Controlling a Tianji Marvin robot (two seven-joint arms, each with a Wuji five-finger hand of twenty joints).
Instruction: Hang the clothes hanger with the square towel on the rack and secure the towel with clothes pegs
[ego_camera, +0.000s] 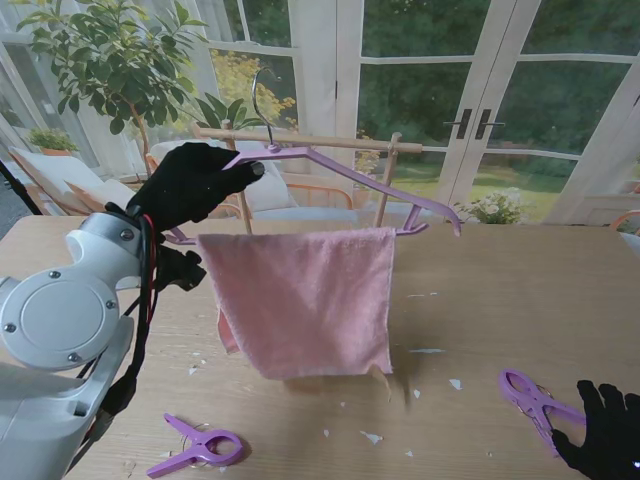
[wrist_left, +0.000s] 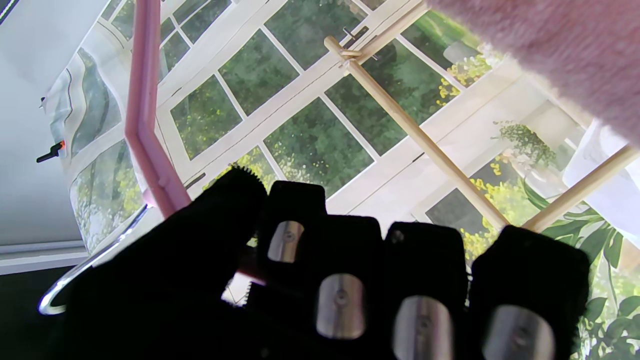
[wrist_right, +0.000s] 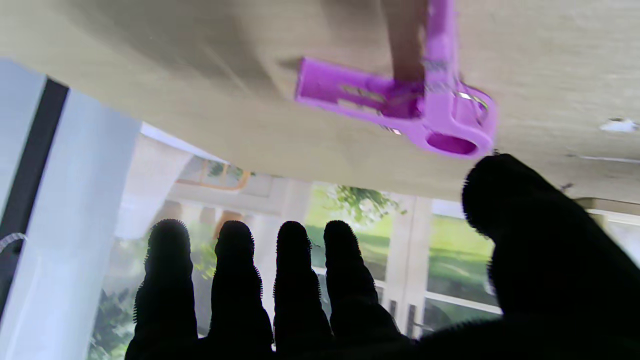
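Left robot hand (ego_camera: 195, 183), upper left of the frame, grips the purple hanger (ego_camera: 340, 165) near its neck; the metal hook (ego_camera: 262, 100) sits beside the wooden rack bar (ego_camera: 320, 142), seating not confirmable. Pink towel (ego_camera: 305, 300) drapes from the hanger at centre frame. One peg (ego_camera: 197, 446) lies on the table (ego_camera: 520, 300), lower left; a second peg (ego_camera: 530, 398) lies lower right, just beside the right robot hand (ego_camera: 605, 435), fingers spread, holding nothing. Step judged: hanging. Next: pick up the right peg.
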